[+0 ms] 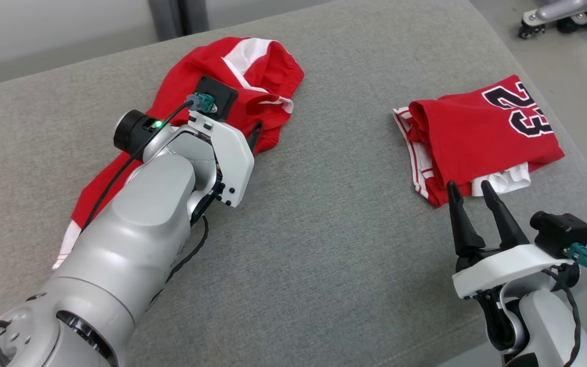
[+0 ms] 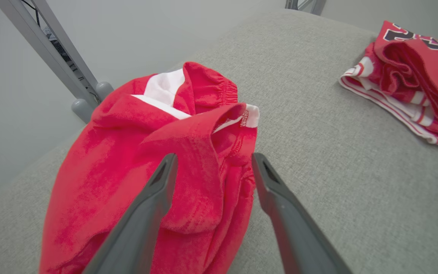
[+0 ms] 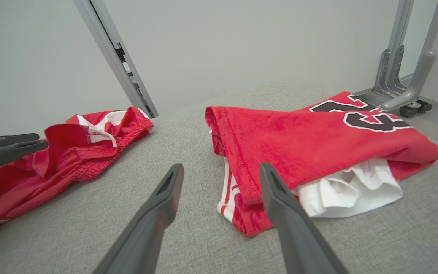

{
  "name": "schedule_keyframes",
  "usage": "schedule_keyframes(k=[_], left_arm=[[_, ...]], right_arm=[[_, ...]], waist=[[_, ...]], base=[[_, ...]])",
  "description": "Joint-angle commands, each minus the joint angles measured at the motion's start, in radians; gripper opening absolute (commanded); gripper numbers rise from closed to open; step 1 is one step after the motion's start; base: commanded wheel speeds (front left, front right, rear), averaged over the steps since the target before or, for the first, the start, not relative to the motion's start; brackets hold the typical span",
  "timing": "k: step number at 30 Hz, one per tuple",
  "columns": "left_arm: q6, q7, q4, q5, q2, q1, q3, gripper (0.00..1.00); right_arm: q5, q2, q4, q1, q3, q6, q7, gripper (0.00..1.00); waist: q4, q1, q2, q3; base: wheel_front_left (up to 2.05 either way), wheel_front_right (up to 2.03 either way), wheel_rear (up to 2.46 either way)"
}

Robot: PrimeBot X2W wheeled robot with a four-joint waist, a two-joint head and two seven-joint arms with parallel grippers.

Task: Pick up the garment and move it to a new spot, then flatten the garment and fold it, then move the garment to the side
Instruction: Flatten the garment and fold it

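Grey fabric-covered tabletop before a pale wall; grey metal frame legs stand at the upper right of the right wrist view. Upper left of the head view: crumpled red shorts with white panels and an elastic waistband, lying on the tabletop. The left gripper is poised over the shorts' right edge, jaws wide open on either side of a raised fold, gripping nothing. Right of the head view: folded red jersey numbered 23, white fabric protruding at its near edge, well apart from the shorts. The right gripper points at that near edge, jaws open and empty; it is not touching the jersey.
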Motion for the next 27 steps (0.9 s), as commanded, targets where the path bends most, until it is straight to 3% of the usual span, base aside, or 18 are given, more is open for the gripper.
schedule_keyframes(k=[1, 4, 5, 6, 7, 8, 20, 27], left_arm=[[0.006, 0.005, 0.006, -0.006, 0.003, -0.02, -0.005, 1.0], [0.029, 0.029, 0.023, -0.016, 0.004, -0.034, -0.006, 1.0], [0.045, 0.034, 0.037, -0.026, 0.004, -0.04, 0.0, 0.88], [0.049, 0.033, 0.041, -0.029, 0.004, -0.044, 0.003, 0.5], [0.051, 0.024, 0.042, -0.036, 0.003, -0.047, 0.008, 0.35], [0.049, 0.021, 0.042, -0.044, 0.003, -0.047, 0.012, 0.0], [0.035, -0.078, 0.021, -0.149, 0.004, -0.007, 0.073, 0.0], [0.028, -0.125, 0.088, -0.199, 0.059, 0.003, 0.128, 0.0]], right_arm=[[0.006, 0.0, 0.002, -0.011, 0.003, 0.0, -0.009, 1.0], [0.013, 0.007, 0.009, -0.016, 0.009, 0.0, -0.011, 1.0], [0.016, 0.01, 0.015, -0.018, 0.012, 0.0, -0.016, 1.0], [0.017, 0.011, 0.018, -0.019, 0.012, 0.0, -0.018, 1.0], [0.017, 0.011, 0.021, -0.021, 0.011, 0.0, -0.019, 1.0], [0.018, 0.011, 0.025, -0.02, 0.009, 0.0, -0.02, 1.0], [0.001, -0.021, 0.033, 0.002, -0.005, 0.0, -0.021, 1.0], [-0.006, -0.03, 0.019, 0.008, -0.008, 0.0, 0.001, 1.0]], waist=[[-0.016, 0.0, 0.0, 0.011], [-0.032, 0.0, 0.0, 0.019], [-0.038, 0.0, 0.0, 0.021], [-0.04, 0.0, 0.0, 0.021], [-0.04, 0.0, 0.0, 0.02], [-0.038, 0.0, 0.0, 0.018], [0.068, 0.0, 0.0, -0.047], [0.099, 0.0, 0.0, -0.059]], base=[[0.0, 0.0, 0.0], [0.0, 0.0, 0.0], [0.0, 0.0, 0.0], [0.0, 0.0, 0.0], [0.0, 0.0, 0.0], [0.0, 0.0, 0.0], [0.0, 0.0, 0.0], [0.0, 0.0, 0.0]])
